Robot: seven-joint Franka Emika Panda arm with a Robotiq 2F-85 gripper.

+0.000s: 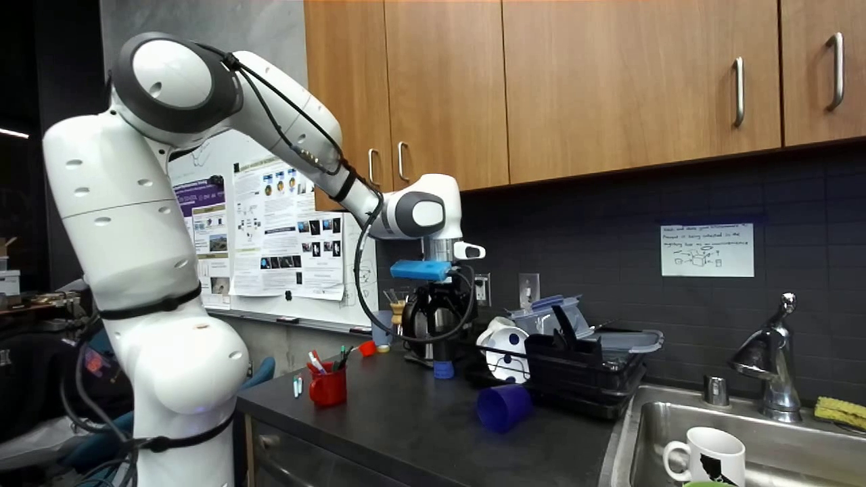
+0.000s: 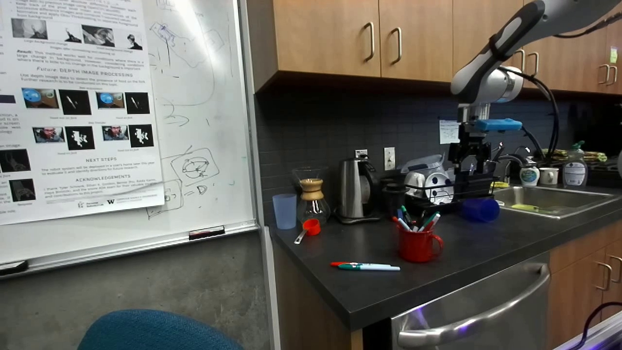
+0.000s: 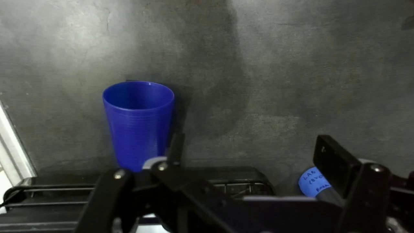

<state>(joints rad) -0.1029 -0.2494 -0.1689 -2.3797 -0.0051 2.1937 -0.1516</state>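
My gripper (image 3: 252, 152) is open and empty, its black fingers wide apart, pointing down above the counter at the back. It also shows in an exterior view (image 2: 470, 166), in front of the dish rack. A dark blue cup (image 3: 139, 129) lies on its side on the counter, left of the fingers in the wrist view and not touched; it also shows in both exterior views (image 1: 504, 408) (image 2: 480, 210). A dark cylinder with a written blue tape band (image 3: 313, 183) is partly hidden behind the right finger. The black dish rack (image 1: 582, 379) holds a spotted white dish (image 1: 509, 355).
A red mug (image 2: 419, 245) with several markers stands near the front edge, loose markers (image 2: 369, 266) beside it. A red scoop (image 2: 311, 227), light blue cup (image 2: 285, 211), glass coffee maker (image 2: 313, 209) and kettle (image 2: 352, 189) stand behind. A sink (image 1: 639, 433) holds a white mug (image 1: 710, 456).
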